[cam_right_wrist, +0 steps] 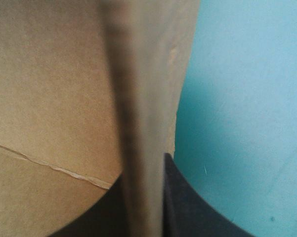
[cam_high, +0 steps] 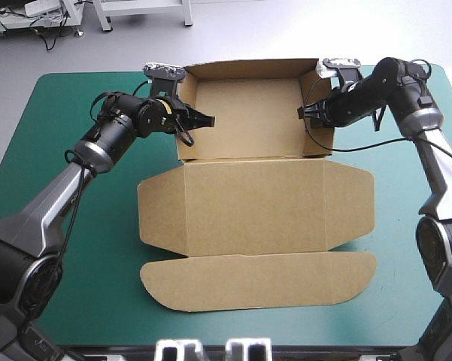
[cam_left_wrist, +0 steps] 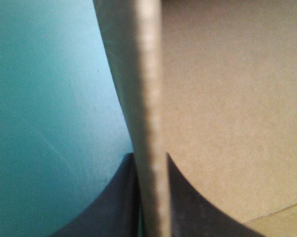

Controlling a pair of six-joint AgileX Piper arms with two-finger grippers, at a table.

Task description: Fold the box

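The brown box (cam_high: 248, 113) is held up over the far middle of the table as an open tray with its back and side walls raised. Its lid (cam_high: 256, 207) lies flat toward the front. My left gripper (cam_high: 201, 119) is shut on the tray's left wall. In the left wrist view that wall's edge (cam_left_wrist: 148, 98) runs straight between the black fingers (cam_left_wrist: 188, 207) of the left gripper (cam_left_wrist: 149, 158). My right gripper (cam_high: 307, 113) is shut on the right wall. The right wrist view shows that wall (cam_right_wrist: 138, 98) pinched in the right gripper (cam_right_wrist: 144, 170), with the box floor (cam_right_wrist: 49, 74) beside it.
A rounded front flap (cam_high: 256, 282) of the lid lies flat near the table's front edge, with short side flaps (cam_high: 350, 203) at each end of the lid. Bare teal-green cover (cam_high: 68, 105) lies to the left and right of the box.
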